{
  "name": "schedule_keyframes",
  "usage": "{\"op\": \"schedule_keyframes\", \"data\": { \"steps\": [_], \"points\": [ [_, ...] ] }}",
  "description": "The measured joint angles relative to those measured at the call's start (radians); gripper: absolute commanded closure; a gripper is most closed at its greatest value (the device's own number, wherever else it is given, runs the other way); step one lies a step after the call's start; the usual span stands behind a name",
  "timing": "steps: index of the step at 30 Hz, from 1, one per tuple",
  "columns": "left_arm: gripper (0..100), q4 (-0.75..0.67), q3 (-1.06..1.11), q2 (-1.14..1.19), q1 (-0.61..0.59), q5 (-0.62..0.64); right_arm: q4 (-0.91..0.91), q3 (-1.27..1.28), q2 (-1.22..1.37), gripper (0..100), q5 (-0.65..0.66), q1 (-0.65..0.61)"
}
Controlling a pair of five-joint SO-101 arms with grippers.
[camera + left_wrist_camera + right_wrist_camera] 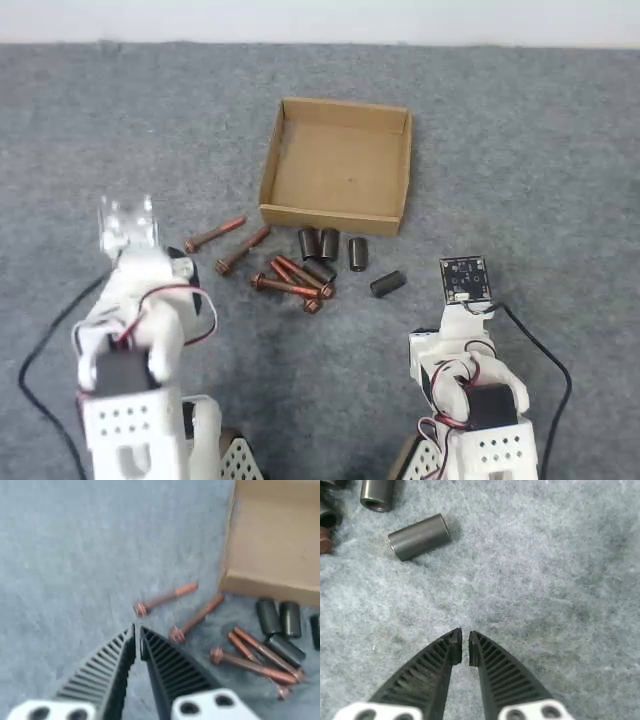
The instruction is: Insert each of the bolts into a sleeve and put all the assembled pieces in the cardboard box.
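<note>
R pincer [465, 647] closed; lone sleeve [419, 536] flat, axis approx. crosswise.

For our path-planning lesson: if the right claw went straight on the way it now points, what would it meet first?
Probably just carpet: the right claw points past the nearest sleeve, which lies to one side; depth is unclear.

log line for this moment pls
left claw: shut, empty | right claw: shut, empty | copper-coloured metal bolts: loose | dark metal cylinder sleeves: loose | brown cardboard box: empty
</note>
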Motion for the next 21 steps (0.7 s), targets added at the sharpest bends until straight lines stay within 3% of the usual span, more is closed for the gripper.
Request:
{"op": "schedule_keyframes", "data": {
  "steps": [8, 15, 21],
  "points": [
    [99, -0.158, -0.008, 0.344, 0.000, 0.107, 0.000, 0.000, 0.000, 99.2, 0.000, 0.000],
    [99, -0.287, -0.008, 0.605, 0.000, 0.127, 0.000, 0.000, 0.000, 99.2, 0.000, 0.000],
    [99, -0.365, -0.008, 0.695, 0.000, 0.130, 0.000, 0.000, 0.000, 99.2, 0.000, 0.000]
  ]
}}
